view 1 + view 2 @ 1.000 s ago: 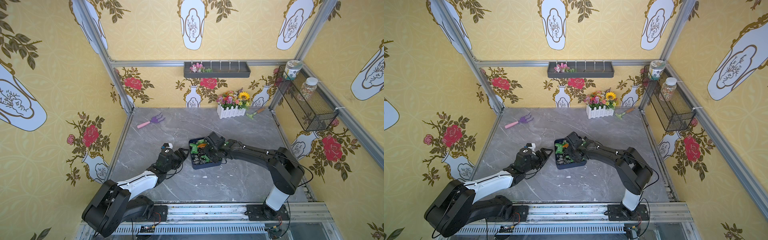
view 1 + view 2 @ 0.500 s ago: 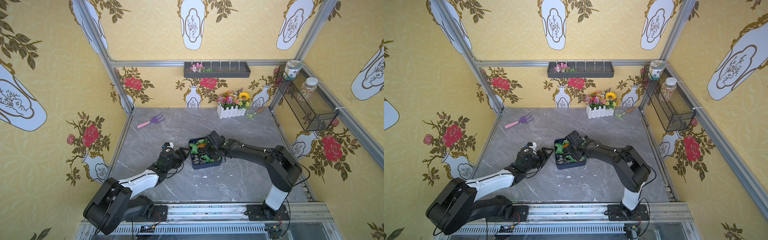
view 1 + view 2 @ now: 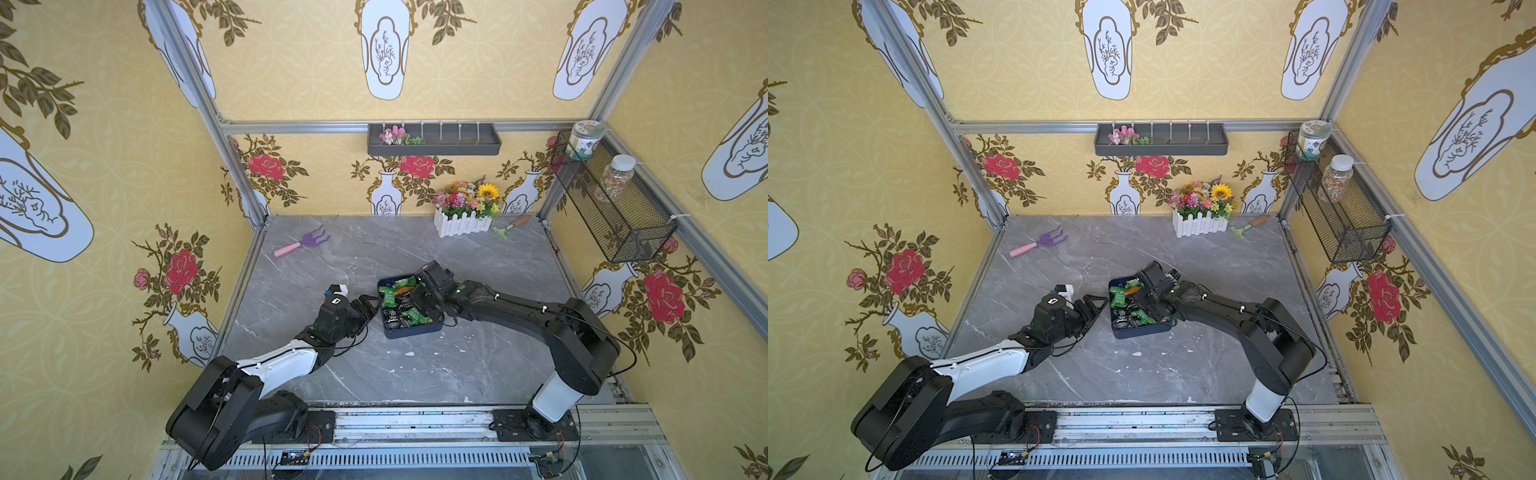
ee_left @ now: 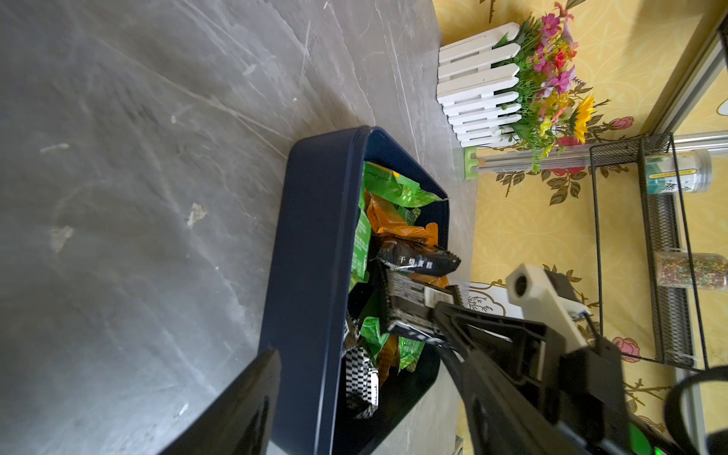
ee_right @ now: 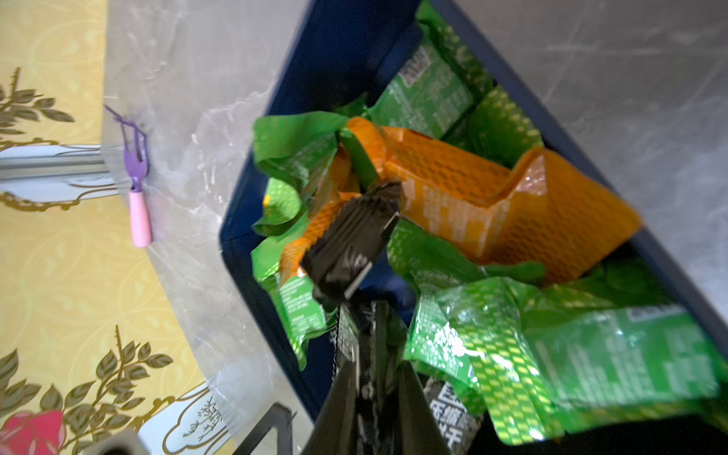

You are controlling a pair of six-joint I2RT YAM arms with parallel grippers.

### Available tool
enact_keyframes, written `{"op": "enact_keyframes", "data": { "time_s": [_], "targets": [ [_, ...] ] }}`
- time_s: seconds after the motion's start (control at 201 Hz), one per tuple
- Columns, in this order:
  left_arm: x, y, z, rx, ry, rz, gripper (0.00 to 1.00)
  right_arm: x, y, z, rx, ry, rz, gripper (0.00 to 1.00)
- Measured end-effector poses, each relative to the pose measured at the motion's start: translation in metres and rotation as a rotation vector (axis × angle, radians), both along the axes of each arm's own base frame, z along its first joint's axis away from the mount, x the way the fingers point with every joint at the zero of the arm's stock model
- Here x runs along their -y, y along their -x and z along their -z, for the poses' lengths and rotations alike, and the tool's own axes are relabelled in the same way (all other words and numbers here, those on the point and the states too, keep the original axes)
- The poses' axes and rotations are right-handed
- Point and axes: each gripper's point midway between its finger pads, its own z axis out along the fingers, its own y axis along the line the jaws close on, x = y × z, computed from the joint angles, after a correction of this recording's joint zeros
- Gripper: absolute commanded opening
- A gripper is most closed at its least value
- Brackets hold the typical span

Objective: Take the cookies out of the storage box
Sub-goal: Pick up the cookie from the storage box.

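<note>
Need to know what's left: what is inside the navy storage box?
Green, orange and black cookie packets, loosely piled in the storage box; the right gripper pinches one black packet. The pile covers lower packets and most of the floor.

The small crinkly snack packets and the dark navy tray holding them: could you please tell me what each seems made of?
The crinkly green, orange and black snack packets look like glossy plastic film, perhaps metallised: sharp creases and bright glints. The shallow dark navy rectangular tray looks like moulded plastic, smooth with a soft sheen and rounded corners; painted metal cannot be excluded.
</note>
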Motion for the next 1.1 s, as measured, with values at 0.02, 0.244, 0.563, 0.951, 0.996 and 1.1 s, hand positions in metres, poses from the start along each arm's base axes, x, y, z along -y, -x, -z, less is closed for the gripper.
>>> {"op": "enact_keyframes", "data": {
  "time_s": [0.02, 0.244, 0.563, 0.951, 0.996, 1.1],
  "targets": [
    [0.0, 0.0, 0.001, -0.001, -0.001, 0.0, 0.77, 0.001, 0.001, -0.002, 0.007, 0.001, -0.007, 0.13],
    [0.009, -0.007, 0.003, -0.014, -0.026, 0.022, 0.72, 0.01, 0.015, -0.012, 0.059, 0.029, -0.162, 0.13],
    [0.022, -0.01, 0.007, -0.048, -0.174, 0.08, 0.56, 0.07, 0.023, -0.039, 0.171, 0.059, -0.278, 0.12],
    [0.023, -0.007, 0.038, -0.144, -0.429, 0.12, 0.33, 0.092, 0.032, -0.047, 0.186, 0.072, -0.314, 0.13],
    [0.021, -0.007, 0.039, -0.148, -0.448, 0.115, 0.31, 0.092, 0.032, -0.049, 0.189, 0.072, -0.32, 0.13],
    [0.017, -0.009, 0.038, -0.139, -0.485, 0.115, 0.22, 0.089, 0.032, -0.054, 0.199, 0.072, -0.345, 0.13]
  ]
}}
